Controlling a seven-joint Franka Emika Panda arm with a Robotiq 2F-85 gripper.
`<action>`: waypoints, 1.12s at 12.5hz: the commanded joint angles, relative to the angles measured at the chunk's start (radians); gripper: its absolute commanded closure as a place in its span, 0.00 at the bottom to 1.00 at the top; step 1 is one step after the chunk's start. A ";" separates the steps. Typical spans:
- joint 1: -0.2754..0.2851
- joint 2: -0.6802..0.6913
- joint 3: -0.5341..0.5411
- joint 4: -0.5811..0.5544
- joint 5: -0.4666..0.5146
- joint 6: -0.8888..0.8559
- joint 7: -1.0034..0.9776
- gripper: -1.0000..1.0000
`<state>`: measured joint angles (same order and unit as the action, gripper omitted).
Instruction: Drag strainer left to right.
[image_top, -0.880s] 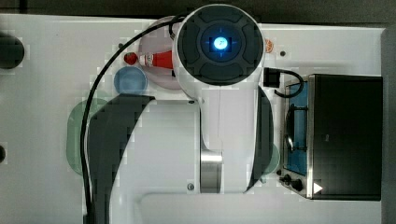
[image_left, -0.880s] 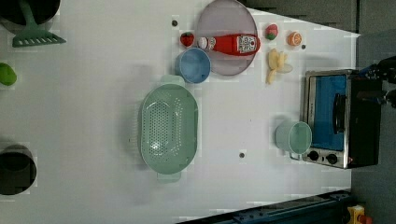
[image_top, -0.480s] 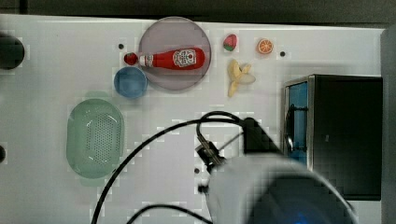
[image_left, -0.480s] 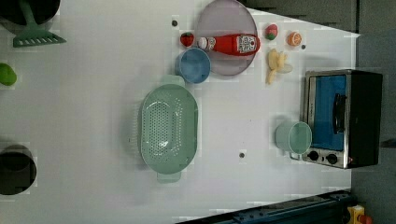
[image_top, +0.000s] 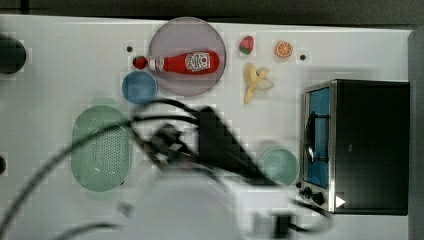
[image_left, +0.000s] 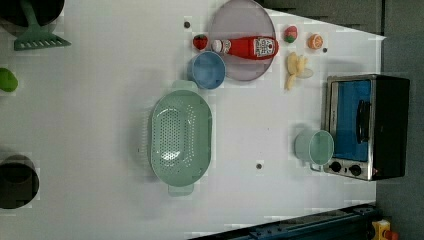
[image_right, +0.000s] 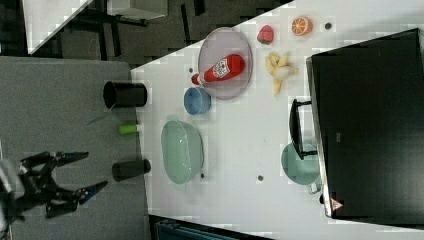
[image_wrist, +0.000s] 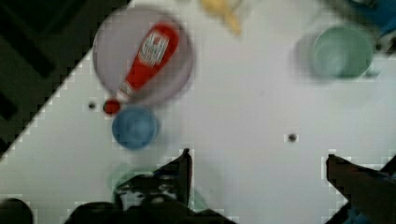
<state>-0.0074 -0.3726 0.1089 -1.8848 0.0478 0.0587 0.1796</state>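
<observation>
- The tabletop (image_left: 100, 125) is white and crowded along one side; on the left view's right stands a toaster oven (image_left: 367, 127) with a teal cup (image_left: 315, 147) just beside it.
- The strainer (image_left: 180, 137) lies mid-table in the left view, apart from the arm, its long axis running up and down the picture, a small tab handle at each end.
- A grey plate (image_left: 242, 42) carrying a ketchup bottle (image_left: 247, 47) sits beyond the strainer, and a blue bowl (image_left: 207, 70) stands near the strainer's upper end in the left view.
- Risk, as I judge it: the teal cup stands toward the side the strainer must travel; a long drag could knock it, and a shallow hook on the rim could slip or tip the light basket.
- The gripper (image_wrist: 257, 168) hangs high above the tabletop, pointing down, jaws spread wide and holding nothing; one finger overlaps the strainer's edge in the wrist view.
</observation>
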 joint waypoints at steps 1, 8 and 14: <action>0.046 0.187 0.191 -0.062 0.005 0.059 0.352 0.00; 0.052 0.511 0.449 -0.112 -0.003 0.380 1.051 0.00; 0.055 0.716 0.445 -0.279 -0.057 0.813 1.065 0.00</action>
<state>0.0728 0.3262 0.5918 -2.1250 0.0181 0.8369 1.1826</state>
